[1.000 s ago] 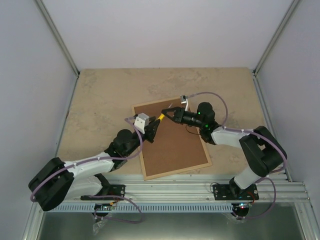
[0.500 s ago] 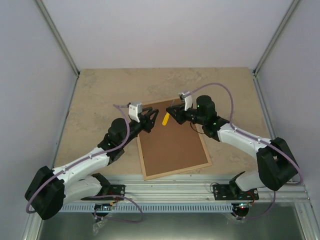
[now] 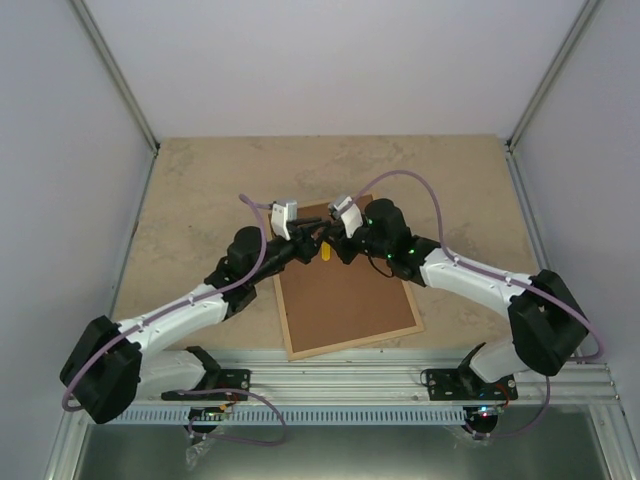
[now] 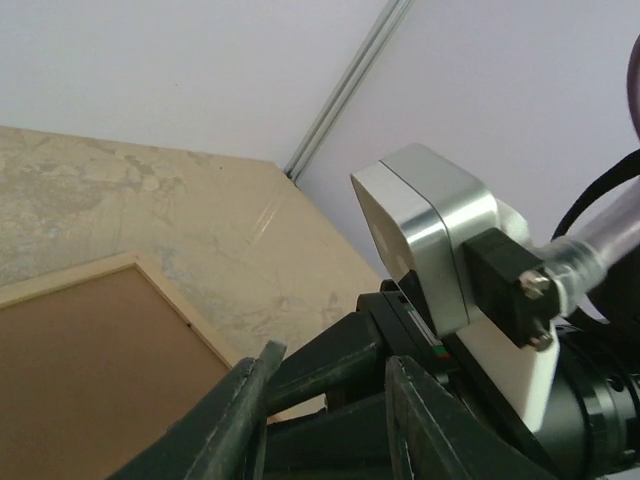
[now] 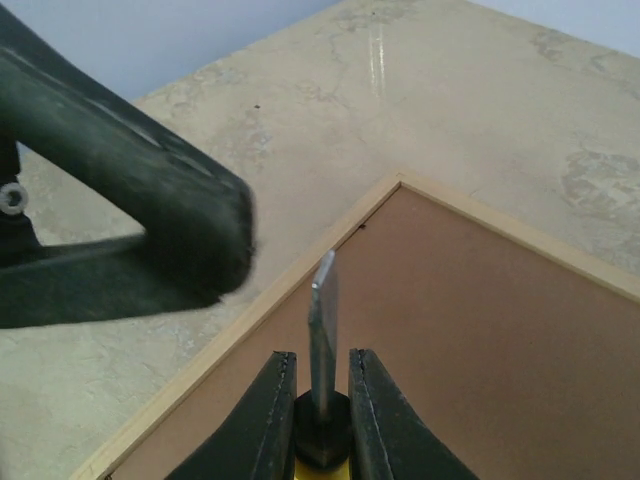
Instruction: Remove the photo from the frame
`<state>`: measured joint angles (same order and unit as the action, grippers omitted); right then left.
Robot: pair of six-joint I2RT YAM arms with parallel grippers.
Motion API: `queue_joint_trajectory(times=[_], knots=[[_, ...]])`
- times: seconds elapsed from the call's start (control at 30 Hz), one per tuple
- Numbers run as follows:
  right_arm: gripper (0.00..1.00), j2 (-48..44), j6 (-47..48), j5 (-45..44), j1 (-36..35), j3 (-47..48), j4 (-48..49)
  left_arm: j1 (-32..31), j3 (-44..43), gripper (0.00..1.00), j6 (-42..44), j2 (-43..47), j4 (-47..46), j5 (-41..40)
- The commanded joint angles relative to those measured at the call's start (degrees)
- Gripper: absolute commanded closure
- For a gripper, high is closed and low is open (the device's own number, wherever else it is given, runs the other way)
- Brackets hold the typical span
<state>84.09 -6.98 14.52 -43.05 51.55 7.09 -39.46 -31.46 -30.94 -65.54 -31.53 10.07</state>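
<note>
The frame (image 3: 355, 343) of pale wood lies face down on the table, its brown backing board (image 3: 345, 295) up. The photo is hidden under the board. My right gripper (image 3: 335, 247) is shut on a yellow-handled tool (image 3: 327, 250). The tool's flat metal blade (image 5: 322, 310) stands over the board, towards the frame's far edge. My left gripper (image 3: 305, 238) is open and empty, just left of the right gripper. Its fingers (image 5: 130, 200) hover above the frame's brown board. In the left wrist view, the right gripper's black body shows between my left fingers (image 4: 235, 420).
The beige marbled table (image 3: 200, 190) is enclosed by pale walls on three sides, with a metal rail (image 3: 400, 385) along the near edge. The right wrist camera (image 4: 430, 240) and its cable sit very close in front of the left gripper.
Both grippers have stayed close together over the frame: the left one moved up a little, the right one turned with the yellow tool. The frame has not moved.
</note>
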Motion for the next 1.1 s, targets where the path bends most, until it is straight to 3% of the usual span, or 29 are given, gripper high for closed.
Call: queue_joint_trajectory(times=[0.0,0.37,0.93,1.07], knots=[[0.99,1.2,3.2,-2.3,-1.1,2.3,-0.8,0.3,-1.9,0.68,-2.0,-1.4,-0.9,0.9],[0.99,2.4,4.5,-3.1,-2.7,3.2,-1.0,0.3,-2.5,0.83,-4.5,-4.3,0.7,-3.2],[0.99,4.6,5.0,-4.2,-3.8,4.2,-0.5,0.3,-2.5,0.79,-5.0,-5.8,4.0,-9.4],[0.99,5.2,5.1,-3.8,-4.0,4.4,-0.3,0.3,-2.6,0.89,-5.0,-6.4,3.2,-8.4]])
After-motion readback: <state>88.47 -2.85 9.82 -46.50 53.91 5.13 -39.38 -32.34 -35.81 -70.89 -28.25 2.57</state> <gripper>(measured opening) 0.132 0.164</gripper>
